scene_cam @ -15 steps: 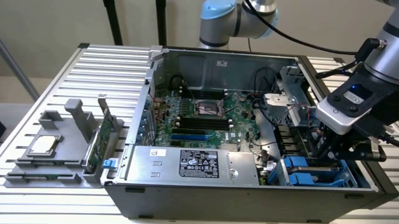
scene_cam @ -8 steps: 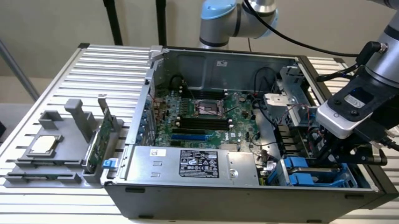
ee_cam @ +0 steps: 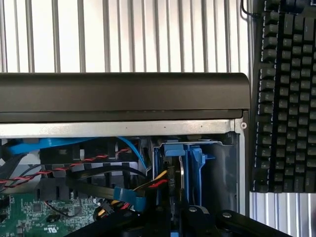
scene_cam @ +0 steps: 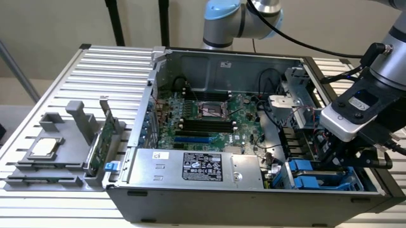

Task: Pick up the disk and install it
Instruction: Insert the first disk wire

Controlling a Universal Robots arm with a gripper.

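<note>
Down inside the open computer case (scene_cam: 254, 199), at its corner by the exterior view's right, the hand (scene_cam: 345, 161) is close to the disk (ee_cam: 183, 175), which stands on edge in the blue drive bay (scene_cam: 317, 175) beside the black keyboard (ee_cam: 284, 94) lying on the slatted tabletop (scene_cam: 114, 57).

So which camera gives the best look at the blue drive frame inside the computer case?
The wrist view: the blue drive frame stands edge-on in its bay, close and central. The exterior view shows it at the case's near right corner, partly hidden behind the gripper.
</note>
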